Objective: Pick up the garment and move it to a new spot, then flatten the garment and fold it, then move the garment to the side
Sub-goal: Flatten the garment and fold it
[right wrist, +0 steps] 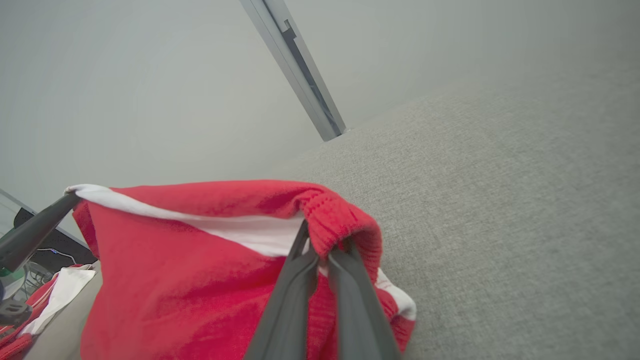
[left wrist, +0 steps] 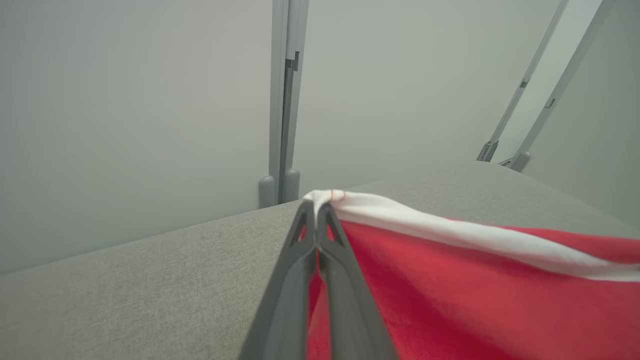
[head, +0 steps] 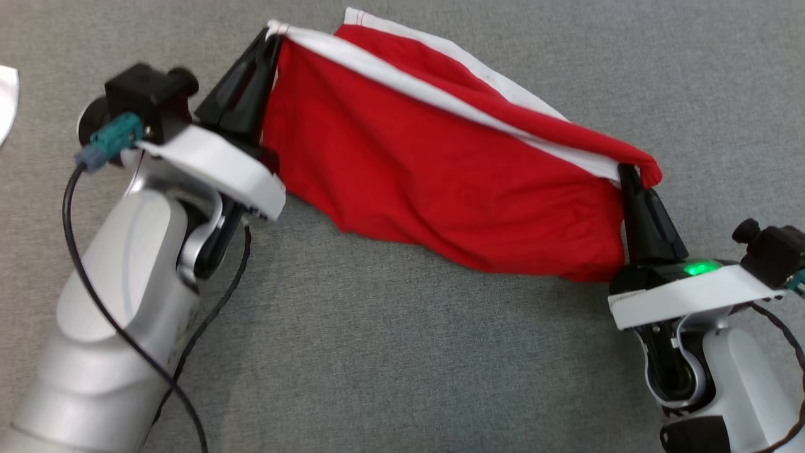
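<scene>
Grey cloth table (head: 390, 352); red garment (head: 440, 182) hangs stretched above it, left gripper (head: 272, 39) and right gripper (head: 626, 173) each clamped on a corner. Thin pinches; extra tension may slip one.

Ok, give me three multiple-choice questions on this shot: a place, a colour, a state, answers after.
1. Where does the left tool grip the garment? A) white-edged corner B) mid red panel C) nowhere
2. The garment's colours? A) blue, yellow B) red, white C) all black
3. The garment's state? A) folded square B) stretched between left tool and right tool C) lying untouched
1 A: it pinches the white hem corner. 2 B: red cloth, white bands along the top. 3 B: each tool is shut on one end.
</scene>
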{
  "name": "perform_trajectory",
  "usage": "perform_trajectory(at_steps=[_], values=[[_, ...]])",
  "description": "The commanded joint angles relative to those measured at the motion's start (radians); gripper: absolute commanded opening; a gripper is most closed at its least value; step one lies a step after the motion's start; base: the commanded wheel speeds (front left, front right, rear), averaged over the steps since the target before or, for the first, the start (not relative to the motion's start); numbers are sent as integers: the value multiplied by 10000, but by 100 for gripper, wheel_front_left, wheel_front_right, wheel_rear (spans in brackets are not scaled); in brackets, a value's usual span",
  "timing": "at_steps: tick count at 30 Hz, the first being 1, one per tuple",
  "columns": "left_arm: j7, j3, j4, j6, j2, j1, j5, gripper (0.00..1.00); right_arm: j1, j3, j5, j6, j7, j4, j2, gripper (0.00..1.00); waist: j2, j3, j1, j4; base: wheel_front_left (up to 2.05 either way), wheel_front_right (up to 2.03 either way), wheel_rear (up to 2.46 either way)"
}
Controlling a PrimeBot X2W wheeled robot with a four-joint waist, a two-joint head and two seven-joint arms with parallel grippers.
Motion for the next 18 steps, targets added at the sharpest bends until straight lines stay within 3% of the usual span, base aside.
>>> perform_trajectory(at_steps=[1, 9, 16, 17, 18], values=[[-43, -5, 214, -56, -31, -354, 15, 0, -200, -40, -26, 1, -135, 52, -36, 0, 0, 221, 0, -137, 0, 0, 0], [-143, -423, 3123, -447, -817, -2278, -184, 0, -1079, 75, -205, 1, -333, 739, -36, 0, 0, 735, 0, -344, 0, 0, 0], [-650, -621, 4701, -580, -1147, -3000, -293, 0, -1312, 206, -120, 1, -480, 1155, -29, 0, 0, 826, 0, -432, 0, 0, 0], [-738, -653, 4920, -595, -1211, -3084, -342, 0, -1253, 204, -114, 0, -480, 1222, -28, 33, 0, 814, 0, -420, 0, 0, 0], [-920, -749, 5284, -629, -1300, -3194, -399, 29, -1114, 244, -109, 1, -523, 1250, -31, 100, 0, 778, 0, -416, 0, 0, 0]])
